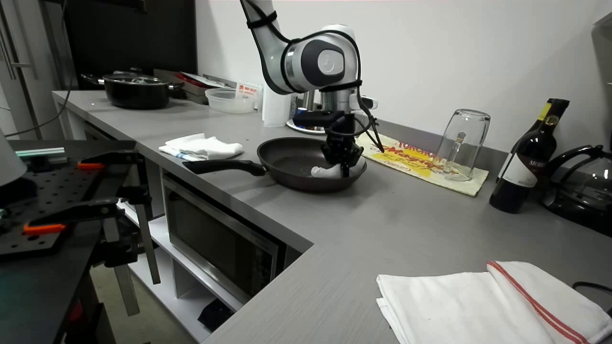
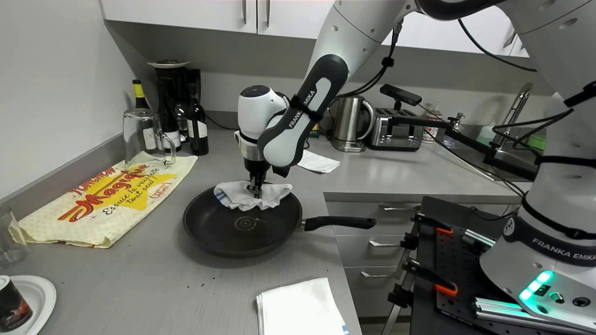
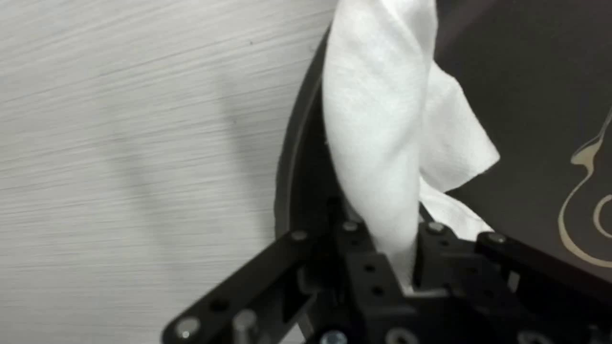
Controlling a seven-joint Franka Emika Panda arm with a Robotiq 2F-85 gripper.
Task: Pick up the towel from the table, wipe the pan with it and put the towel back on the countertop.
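The dark frying pan point(image 1: 287, 162) sits on the grey countertop point(image 1: 406, 224) with its black handle over the counter edge. It also shows in an exterior view point(image 2: 228, 237). My gripper point(image 2: 255, 188) points down inside the pan, shut on a white towel point(image 2: 277, 191) with a blue stripe. The towel lies bunched against the pan's inner side and drapes over the rim. In the wrist view the towel point(image 3: 377, 105) runs up between the two fingers point(image 3: 392, 229). In an exterior view the towel point(image 1: 327, 172) is partly hidden by the gripper.
A folded white towel point(image 1: 203, 147) lies beside the pan handle. A red-striped towel point(image 1: 478, 301) lies farther off. A yellow printed cloth point(image 2: 111, 200) with an upturned glass mug point(image 2: 144, 139) lies along the wall. Bottles point(image 1: 530, 157) and a coffee pot point(image 1: 583, 184) stand behind.
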